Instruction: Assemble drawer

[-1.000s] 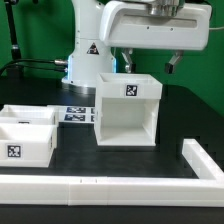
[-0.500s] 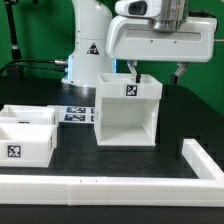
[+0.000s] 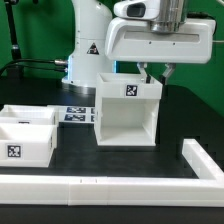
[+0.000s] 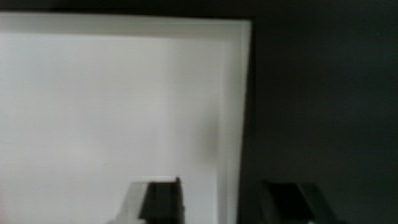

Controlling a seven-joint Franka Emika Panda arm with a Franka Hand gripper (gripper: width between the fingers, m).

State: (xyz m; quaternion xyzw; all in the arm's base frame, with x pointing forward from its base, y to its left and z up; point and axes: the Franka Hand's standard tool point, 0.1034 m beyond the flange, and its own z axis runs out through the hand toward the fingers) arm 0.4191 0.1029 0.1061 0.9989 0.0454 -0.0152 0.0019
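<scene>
Quick update from my end. My pincer (image 3: 160, 73) hangs right over the top rim of the drawer casing (image 3: 127, 118), at the far corner on the exterior view's right. In the wrist view the two fingers (image 4: 157, 203) sit on either side of one white wall of the casing (image 4: 107, 110), with its edge running up between them. The gap is still several times wider than the wall. Neither finger looks like it's against the plastic yet, and there's a thin dark sliver next to one of them. Honestly I'm not actually pinching the wall yet, just straddling it.

The casing stands upright on the black tabletop (image 3: 120, 160), about mid-scene, with its square tag facing the exterior camera and the open front below that.

The two trays (image 3: 25, 140) sit one behind the other on the exterior view's left, well apart from the casing. The marker board (image 3: 72, 114) lies flat between them and the casing, a bit further back. The long white rail (image 3: 100, 187) runs along the near edge and turns up on the exterior view's right.
</scene>
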